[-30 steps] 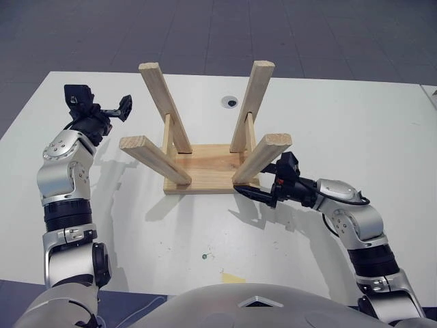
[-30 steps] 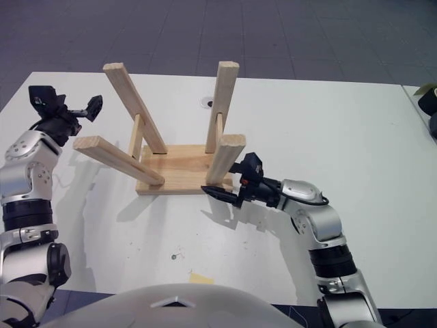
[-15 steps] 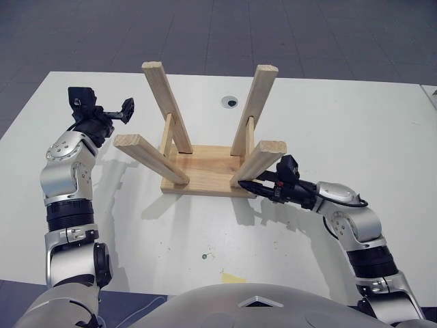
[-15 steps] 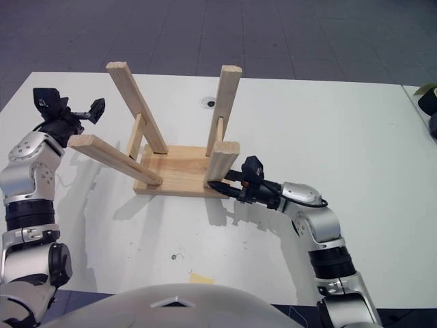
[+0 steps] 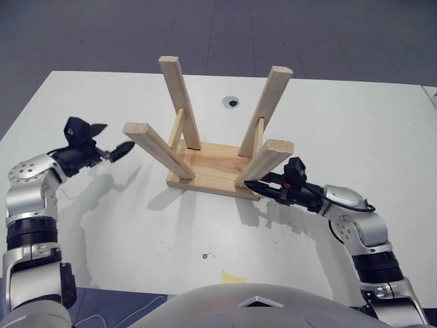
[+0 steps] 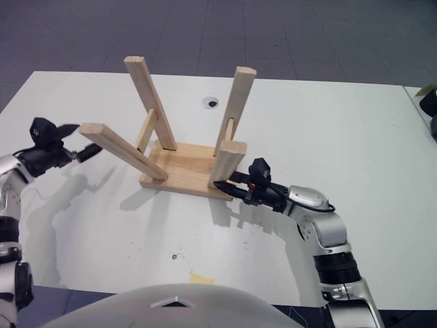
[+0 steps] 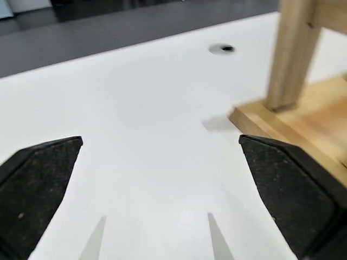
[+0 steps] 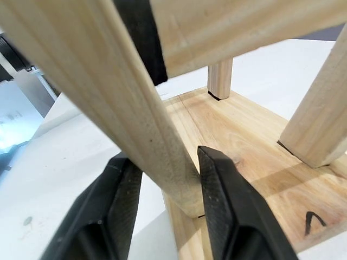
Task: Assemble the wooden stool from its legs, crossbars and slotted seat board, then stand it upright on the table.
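Observation:
The wooden stool lies upside down, its seat board [image 5: 212,172] flat on the white table [image 5: 341,123] and its four splayed legs pointing up. Thin crossbars [image 5: 177,133] join the legs on each side. My right gripper [image 5: 256,185] is low at the foot of the near right leg [image 5: 265,160]. In the right wrist view its black fingers [image 8: 122,208] press both sides of that leg [image 8: 135,114] just above the board [image 8: 249,135], shut on it. My left gripper [image 5: 114,139] hangs open just left of the near left leg's [image 5: 156,149] upper end. Nothing sits between its wide-apart fingertips [image 7: 49,162].
A round cable hole [image 5: 232,102] sits in the table behind the stool. A yellow scrap [image 5: 233,277] and a small dark mark [image 5: 204,257] lie near the front edge. A dark object [image 6: 430,102] shows at the far right edge.
The left arm has dropped from a raised pose to beside the near left leg's end. The right gripper has closed in on the near right leg's base. The stool has slid and turned slightly right.

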